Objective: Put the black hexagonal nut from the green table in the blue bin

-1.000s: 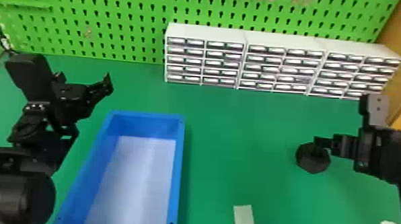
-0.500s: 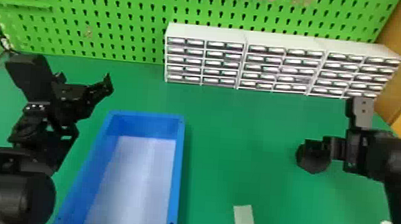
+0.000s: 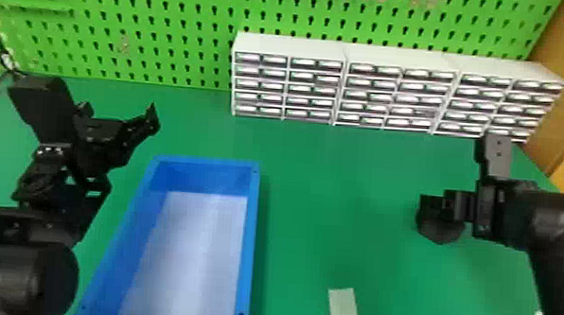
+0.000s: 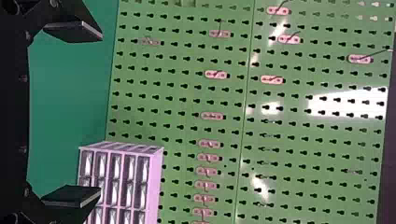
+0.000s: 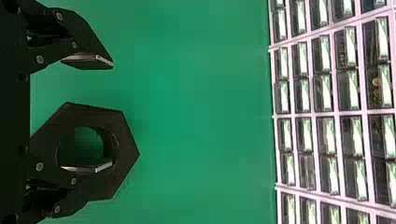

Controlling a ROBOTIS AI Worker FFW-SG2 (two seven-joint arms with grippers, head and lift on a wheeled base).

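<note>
The robot is at step 1, lining up: the right gripper's fingers are apart, 1 above the black hexagonal nut toward the bench's right edge. Next — centre, then grasp. The left gripper's are apart too.

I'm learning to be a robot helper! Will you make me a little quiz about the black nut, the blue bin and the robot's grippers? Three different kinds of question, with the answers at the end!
1. Fill in the gap: In the head view, the blue bin stands to the ____ of the black nut.

2. Choose one: Which is closer to the black nut?
A) the left gripper
B) the right gripper
C) both are equally close

3. True or false: The right gripper's two fingers are shut tight against each other.

Key: 1. left; 2. B; 3. false
</note>
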